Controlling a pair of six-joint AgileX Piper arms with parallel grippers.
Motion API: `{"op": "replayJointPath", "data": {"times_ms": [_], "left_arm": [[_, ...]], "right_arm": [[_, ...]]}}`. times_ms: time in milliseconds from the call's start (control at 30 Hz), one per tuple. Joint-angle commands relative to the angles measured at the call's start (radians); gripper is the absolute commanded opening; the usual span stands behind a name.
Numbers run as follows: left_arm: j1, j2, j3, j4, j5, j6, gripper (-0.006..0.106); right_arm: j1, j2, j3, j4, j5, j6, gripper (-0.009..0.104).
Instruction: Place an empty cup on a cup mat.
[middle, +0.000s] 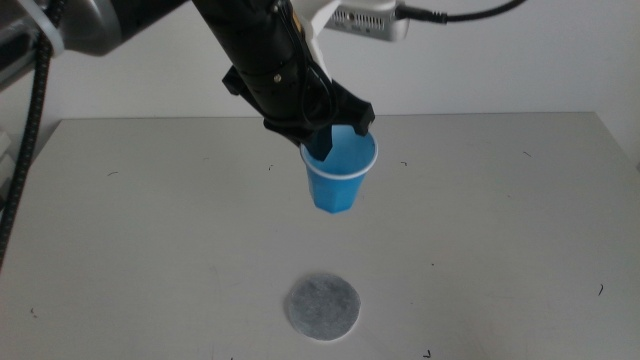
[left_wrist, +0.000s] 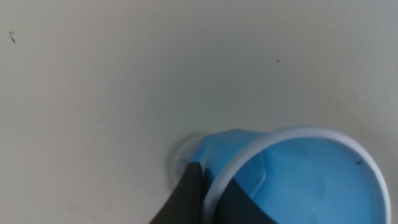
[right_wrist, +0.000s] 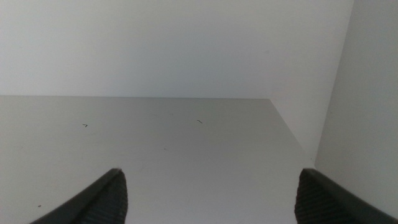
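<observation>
The mat (middle: 322, 306) is lying flat on the table (middle: 500, 220) near the front edge, in full sight in the middle view; in the left wrist view only a pale sliver of it (left_wrist: 181, 158) is peeking out from behind the cup (left_wrist: 298, 180), whose lower part is cut off there. The cup (middle: 338, 172) is hanging clear above the table, farther back than the mat, upright and showing nothing inside. The left gripper (middle: 322, 125) is pinching its rim, one jaw inside and one outside. The right gripper (right_wrist: 208, 199) is waiting over bare table, its jaws standing wide apart.
</observation>
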Motion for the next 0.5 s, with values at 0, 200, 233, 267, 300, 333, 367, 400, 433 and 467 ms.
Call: {"op": "replayJointPath", "data": {"times_ms": [0,200,233,267,300,333,367,400,433,467], "left_arm": [[-0.009,-0.041,0.036,-0.011,0.032,-0.013,0.0],[-0.009,-0.041,0.213,-0.041,-0.107,-0.013,0.0],[-0.009,-0.041,0.245,-0.042,-0.137,-0.013,0.0],[-0.009,-0.041,0.276,-0.044,-0.17,-0.013,0.0],[-0.009,-0.041,0.306,-0.048,-0.205,-0.013,0.0],[-0.009,-0.041,0.335,-0.052,-0.238,-0.013,0.0],[-0.009,-0.041,0.362,-0.054,-0.27,-0.013,0.0],[-0.009,-0.041,0.383,-0.058,-0.296,-0.013,0.0],[-0.009,-0.041,0.408,-0.062,-0.325,-0.013,0.0],[-0.009,-0.041,0.43,-0.065,-0.35,-0.013,0.0]], "right_arm": [[0.002,-0.019,-0.012,-0.009,-0.078,-0.008,0.094],[0.002,-0.019,-0.012,-0.009,-0.078,-0.008,0.094],[0.002,-0.019,-0.012,-0.009,-0.078,-0.008,0.094],[0.002,-0.019,-0.012,-0.009,-0.078,-0.008,0.094],[0.002,-0.019,-0.012,-0.009,-0.078,-0.008,0.094],[0.002,-0.019,-0.012,-0.009,-0.078,-0.008,0.094],[0.002,-0.019,-0.012,-0.009,-0.078,-0.008,0.094],[0.002,-0.019,-0.012,-0.009,-0.078,-0.008,0.094],[0.002,-0.019,-0.012,-0.009,-0.078,-0.008,0.094],[0.002,-0.019,-0.012,-0.009,-0.078,-0.008,0.094]]}}
